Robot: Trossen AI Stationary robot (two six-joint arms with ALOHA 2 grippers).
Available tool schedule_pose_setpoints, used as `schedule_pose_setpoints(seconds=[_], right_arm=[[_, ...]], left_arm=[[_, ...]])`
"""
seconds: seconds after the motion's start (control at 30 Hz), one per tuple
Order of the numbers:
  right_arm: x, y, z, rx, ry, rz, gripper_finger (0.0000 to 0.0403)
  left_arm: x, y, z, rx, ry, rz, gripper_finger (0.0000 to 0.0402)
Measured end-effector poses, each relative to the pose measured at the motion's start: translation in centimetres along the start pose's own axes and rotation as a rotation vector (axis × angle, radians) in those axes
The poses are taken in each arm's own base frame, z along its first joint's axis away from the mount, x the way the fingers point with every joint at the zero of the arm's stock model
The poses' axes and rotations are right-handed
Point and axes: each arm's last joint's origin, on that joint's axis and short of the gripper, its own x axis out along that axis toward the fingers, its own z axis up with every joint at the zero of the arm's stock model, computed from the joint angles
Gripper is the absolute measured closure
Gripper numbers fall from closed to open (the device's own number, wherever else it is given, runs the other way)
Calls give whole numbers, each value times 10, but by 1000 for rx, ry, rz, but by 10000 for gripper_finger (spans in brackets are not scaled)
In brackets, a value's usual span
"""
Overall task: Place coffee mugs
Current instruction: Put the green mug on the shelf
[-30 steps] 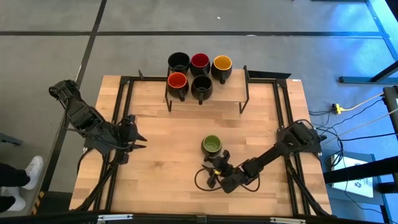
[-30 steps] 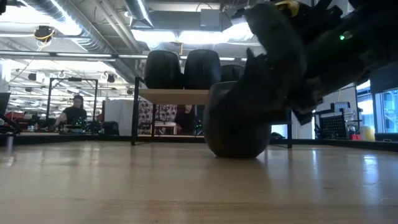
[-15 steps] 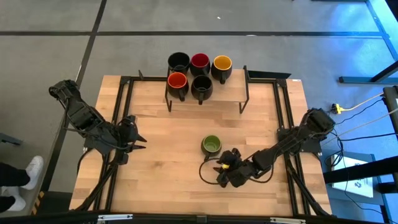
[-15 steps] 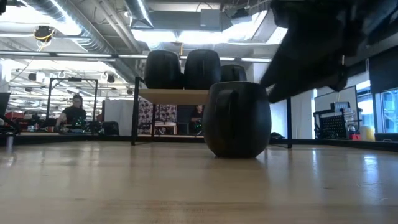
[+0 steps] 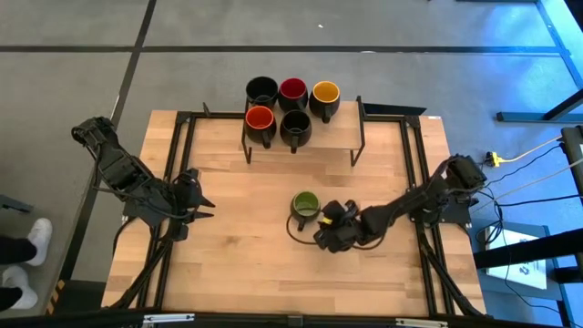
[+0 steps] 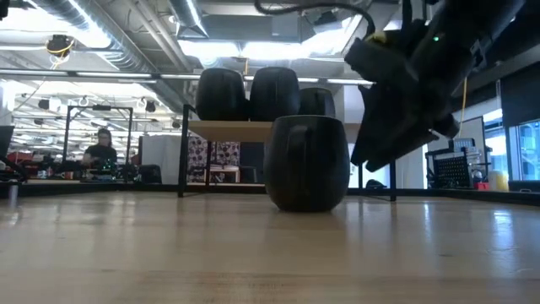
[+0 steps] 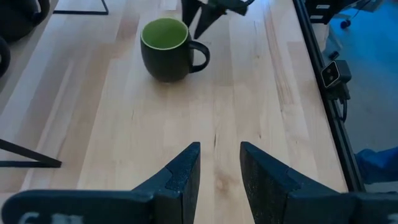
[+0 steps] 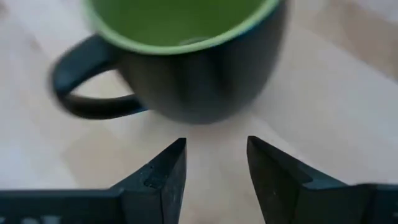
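Note:
A green-lined coffee mug [image 5: 305,207] stands upright on its base on the wooden table [image 5: 237,264], its handle [image 7: 199,56] toward the near edge. My right gripper [image 5: 321,228] is open just right of and nearer than the mug, and the right wrist view shows the fingertips [image 8: 177,155] short of the mug's wall [image 8: 205,93]. Several more mugs [image 5: 292,102] stand on a raised shelf [image 5: 328,137] at the back. My left gripper [image 5: 206,208] waits open at the table's left with nothing between its fingers [image 7: 186,168].
Black frame rails [image 5: 414,173] run along the table's left and right sides. The shelf's black legs [image 5: 360,150] stand behind the green mug. A dark cable loop [image 5: 291,232] hangs by my right gripper. A person [image 6: 103,152] sits in the room far behind the table.
My right gripper has risen and gone toward the far edge, up to the green mug, tipping from a flatter slant to more steeply downward. The mug has slid a little toward the table's left and far edge, still upright. My left arm kept still.

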Motion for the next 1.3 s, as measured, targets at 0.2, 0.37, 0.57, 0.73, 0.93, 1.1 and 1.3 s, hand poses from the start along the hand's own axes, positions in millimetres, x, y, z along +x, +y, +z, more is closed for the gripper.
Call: schedule_pose_setpoints(seconds=[0.2,0.37,0.57,0.73,0.93,1.1,1.3], right_arm=[[7,-10,13,11,-38,-73,245],[14,-21,23,-27,-20,-131,245],[-7,-16,33,1,-27,-55,245],[-19,0,31,-43,-86,53,245],[-6,0,28,-56,-118,5,245],[0,-4,30,-66,-122,-40,245],[4,-16,39,-26,-185,-148,245]], left_arm=[[0,0,0,0,-1,1,294],[0,0,0,1,-8,11,294],[0,1,1,1,-17,25,294],[0,1,1,-1,-33,44,294],[1,1,2,2,-42,63,294],[1,1,2,1,-41,63,294],[1,1,2,0,-41,63,294]])
